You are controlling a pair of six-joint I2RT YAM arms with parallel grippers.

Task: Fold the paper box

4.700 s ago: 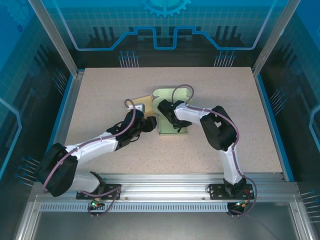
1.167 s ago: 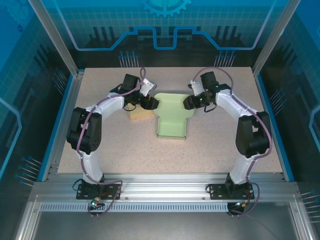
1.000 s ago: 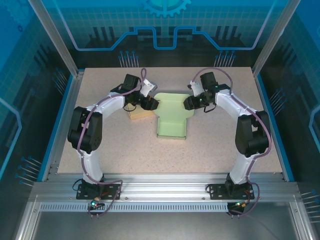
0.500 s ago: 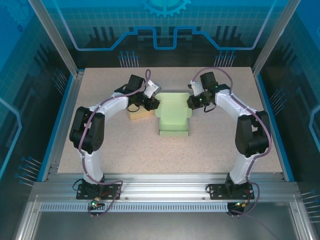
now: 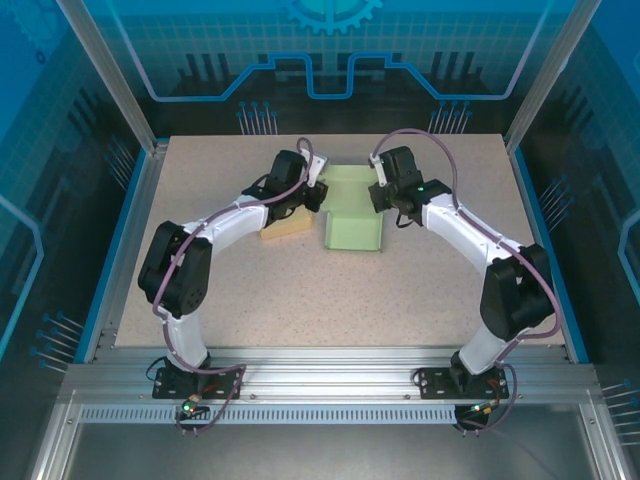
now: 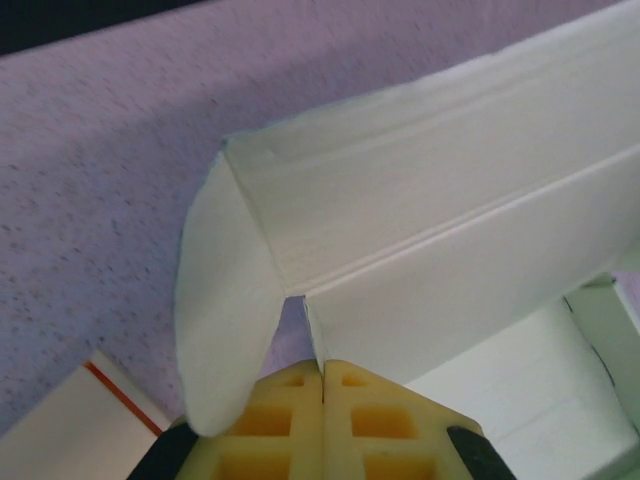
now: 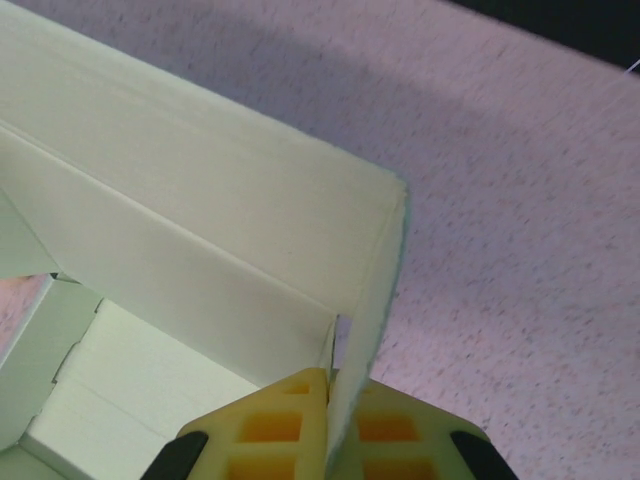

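**Q.** Position of the pale green paper box (image 5: 352, 225)?
**A.** On the speckled beige table (image 5: 220, 300), just right of the flat tan cardboard slab (image 5: 283, 228), nearly touching it. Part-erected: far wall raised, near part a tray with upright walls.

**Q.** Left gripper (image 5: 312, 196)?
**A.** Just beyond the slab's far right corner, at the box's left end. Wrist view of the same gripper (image 6: 322, 375): yellow pads pressed tight together on the edge of a thin box wall (image 6: 440, 230), beside a rounded side flap curling free.

**Q.** Right gripper (image 5: 378, 192)?
**A.** Well apart from the slab, across the box, at its right end. Wrist view (image 7: 330, 385): likewise clamped tight on a corner wall of the box (image 7: 180, 200).

**Q.** Expected handling?
**A.** Judged very light, thin and springy, stiff only along the creases. Likely to slide on the table and to spring open if released early. Easily dented or torn by a hard pinch or a twist.

**Q.** Where to take hold?
**A.** Close to a crease or corner, as shown, never mid-panel. Matched holds at both ends, to be moved together to avoid skewing the wall.
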